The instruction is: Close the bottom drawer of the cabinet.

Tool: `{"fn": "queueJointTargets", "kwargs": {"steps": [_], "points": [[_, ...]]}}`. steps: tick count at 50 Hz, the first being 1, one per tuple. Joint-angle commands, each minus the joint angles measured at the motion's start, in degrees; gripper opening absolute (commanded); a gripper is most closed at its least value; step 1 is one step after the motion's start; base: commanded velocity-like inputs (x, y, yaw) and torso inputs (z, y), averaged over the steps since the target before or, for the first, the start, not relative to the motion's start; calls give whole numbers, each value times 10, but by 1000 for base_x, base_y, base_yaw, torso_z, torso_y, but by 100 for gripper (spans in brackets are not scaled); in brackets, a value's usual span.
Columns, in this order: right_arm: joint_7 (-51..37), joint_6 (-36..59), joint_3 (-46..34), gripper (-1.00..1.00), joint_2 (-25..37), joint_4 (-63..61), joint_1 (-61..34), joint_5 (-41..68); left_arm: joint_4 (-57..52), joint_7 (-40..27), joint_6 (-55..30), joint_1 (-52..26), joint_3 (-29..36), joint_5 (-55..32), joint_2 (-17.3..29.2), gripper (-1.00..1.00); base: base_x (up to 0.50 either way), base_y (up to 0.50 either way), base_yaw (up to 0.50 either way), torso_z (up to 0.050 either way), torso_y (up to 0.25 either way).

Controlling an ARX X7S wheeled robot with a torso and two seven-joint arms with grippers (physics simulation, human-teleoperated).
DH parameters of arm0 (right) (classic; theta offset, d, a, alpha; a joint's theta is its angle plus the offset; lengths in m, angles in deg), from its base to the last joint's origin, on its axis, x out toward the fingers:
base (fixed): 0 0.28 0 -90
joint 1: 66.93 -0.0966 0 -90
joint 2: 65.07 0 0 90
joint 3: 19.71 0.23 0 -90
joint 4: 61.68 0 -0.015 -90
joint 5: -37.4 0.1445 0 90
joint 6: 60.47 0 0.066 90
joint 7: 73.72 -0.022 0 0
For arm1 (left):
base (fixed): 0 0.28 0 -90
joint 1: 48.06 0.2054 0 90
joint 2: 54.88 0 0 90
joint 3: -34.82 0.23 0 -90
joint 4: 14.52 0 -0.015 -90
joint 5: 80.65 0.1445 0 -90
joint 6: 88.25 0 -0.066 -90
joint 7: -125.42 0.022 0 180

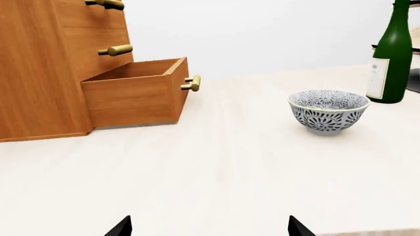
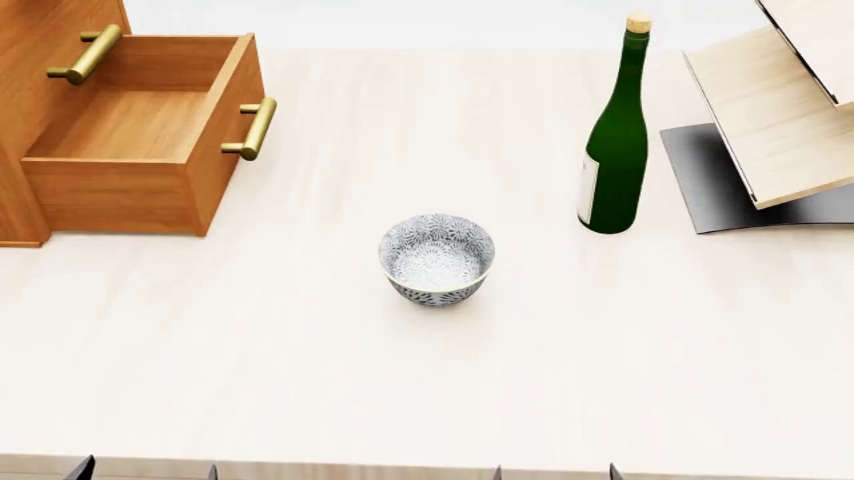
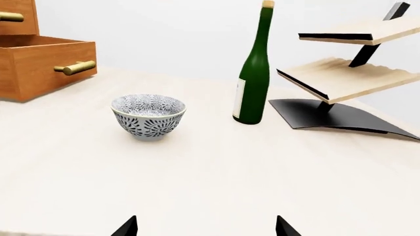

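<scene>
The honey-brown cabinet [image 2: 27, 120] stands at the table's far left. Its bottom drawer [image 2: 134, 130] is pulled out, open and empty, with a brass bar handle [image 2: 254, 128] on its front. The drawer also shows in the left wrist view [image 1: 135, 91] and in the right wrist view [image 3: 46, 66]. My left gripper [image 2: 144, 470] is open and empty at the near table edge, far from the drawer; its tips show in the left wrist view [image 1: 210, 227]. My right gripper [image 2: 554, 472] is open and empty at the near edge; its tips show in the right wrist view [image 3: 205, 227].
A blue-patterned bowl [image 2: 437, 258] sits mid-table. A green wine bottle [image 2: 615, 140] stands to its right and farther back. A pale plywood rack [image 2: 787, 100] on a black base stands at the far right. The upper drawer handle [image 2: 87, 55] juts out above the open drawer.
</scene>
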Motion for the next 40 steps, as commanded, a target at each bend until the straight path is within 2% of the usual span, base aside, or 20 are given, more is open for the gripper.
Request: {"fn": "queueJointTargets", "kwargs": {"steps": [1, 8, 17, 32, 40], "points": [[-4, 87, -8, 100, 18, -120, 14, -4, -76, -28, -65, 18, 24, 41, 10, 100, 0, 0, 0, 0, 0], [-2, 172, -13, 100, 24, -243, 14, -8, -218, -24, -145, 52, 30, 59, 23, 100, 0, 0, 0, 0, 0], [-8, 238, -24, 100, 33, -355, 14, -26, -361, -23, -246, 44, 38, 85, 29, 100, 0, 0, 0, 0, 0], [-12, 261, -14, 100, 41, -414, 14, -9, -483, -27, -302, 40, 66, 115, 38, 100, 0, 0, 0, 0, 0], [-13, 249, -17, 100, 46, -405, 15, -3, -486, -37, -294, 45, 67, 109, 43, 100, 0, 0, 0, 0, 0]]}}
